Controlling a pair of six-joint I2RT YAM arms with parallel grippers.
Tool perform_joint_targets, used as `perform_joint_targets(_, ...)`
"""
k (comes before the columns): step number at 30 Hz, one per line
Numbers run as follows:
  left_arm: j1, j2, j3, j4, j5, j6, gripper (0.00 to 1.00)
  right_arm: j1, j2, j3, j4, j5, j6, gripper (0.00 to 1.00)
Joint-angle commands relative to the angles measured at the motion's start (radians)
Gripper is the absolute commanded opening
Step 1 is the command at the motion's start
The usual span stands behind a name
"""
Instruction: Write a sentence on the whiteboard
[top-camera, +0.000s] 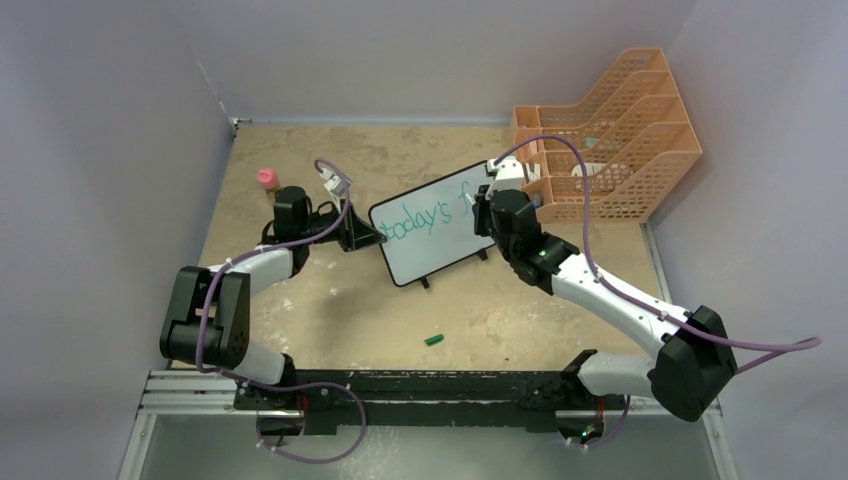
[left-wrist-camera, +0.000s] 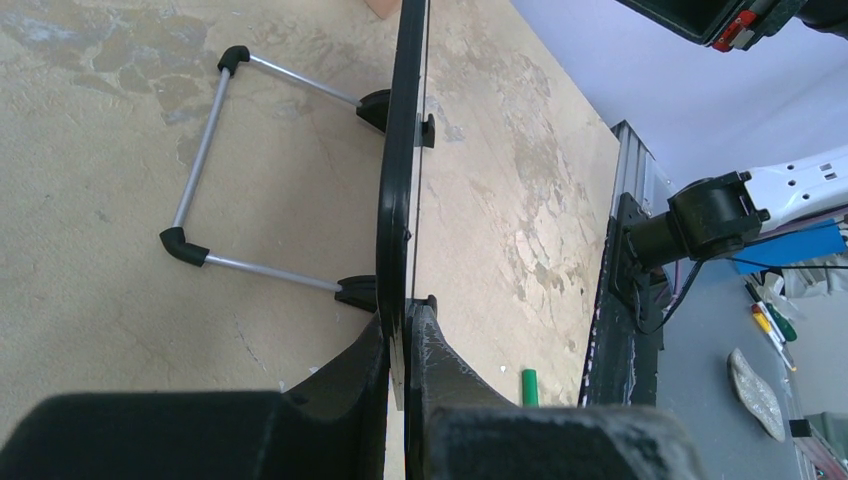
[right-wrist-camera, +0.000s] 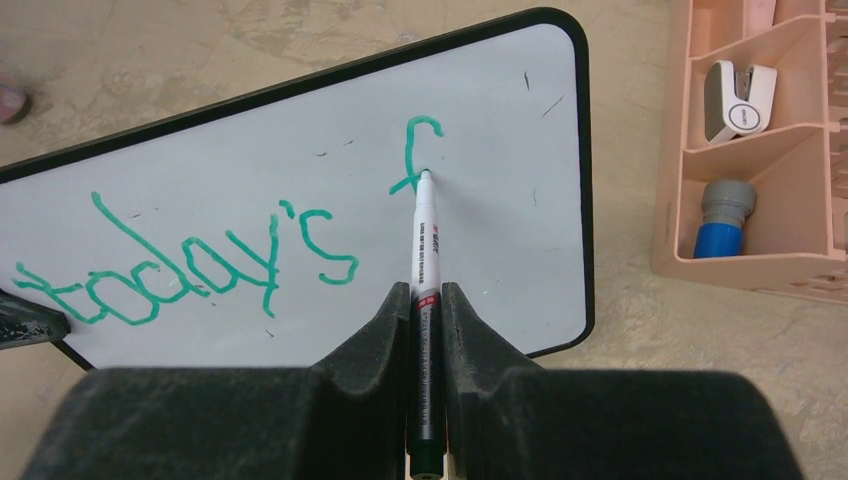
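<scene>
Right claw (right-wrist-camera: 425, 292): both fingers were pressed together on the barrel of a marker (right-wrist-camera: 421, 235), gripping it near its rear half. The marker's long axis ran straight out from the claw, tip foremost. The tip was touching the whiteboard (right-wrist-camera: 500, 130) at the crossbar of a green letter "f".

Left claw (left-wrist-camera: 406, 322): the fingers were clamped on the whiteboard's black frame, one finger on each face, at the short end where the writing begins. In the left wrist view the board appeared edge-on, a thin black line running directly away from the claw.

Whiteboard, position: it stood at the middle of the surface (top-camera: 330, 290), between the two claws. In the top view its long axis ran diagonally, from the left claw at the lower left up toward the orange file rack (top-camera: 620, 130) at the far right. The written face was turned toward the arms' bases. Two short black feet rested on the surface at the lower edge, and a wire stand (left-wrist-camera: 200, 160) projected behind. The text read "today's f" in green, following the long axis.

Surroundings: a small green cap (top-camera: 434, 339) lay on the surface nearer the bases, apart from the board. A pink-topped item (top-camera: 267, 179) stood beyond the left claw. The rack's compartments held a stapler (right-wrist-camera: 738, 100) and a blue-and-grey object (right-wrist-camera: 722, 215).
</scene>
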Motion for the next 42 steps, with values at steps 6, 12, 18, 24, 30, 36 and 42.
perform_joint_targets(6,0.001,-0.03,0.029,0.004,-0.016,0.042,0.0,-0.011,-0.018,0.029,0.048,0.027,-0.011,0.0)
perform_joint_targets(12,0.001,-0.028,0.029,-0.002,-0.022,0.044,0.0,-0.011,-0.059,0.027,0.013,0.002,-0.01,0.0)
perform_joint_targets(18,0.001,-0.029,0.03,-0.005,-0.022,0.047,0.0,-0.014,-0.064,0.011,0.012,0.013,-0.012,0.0)
perform_joint_targets(24,0.001,-0.029,0.03,-0.008,-0.023,0.048,0.0,-0.02,-0.045,0.012,0.028,0.008,-0.02,0.0)
perform_joint_targets(30,0.001,-0.03,0.032,-0.008,-0.023,0.048,0.0,-0.025,-0.035,0.02,0.034,0.002,-0.027,0.0)
perform_joint_targets(36,0.001,-0.031,0.032,-0.008,-0.021,0.048,0.0,-0.025,-0.027,0.024,0.036,-0.005,-0.029,0.0)
perform_joint_targets(42,0.001,-0.031,0.031,-0.008,-0.021,0.048,0.0,-0.027,-0.02,0.028,0.037,-0.009,-0.031,0.0)
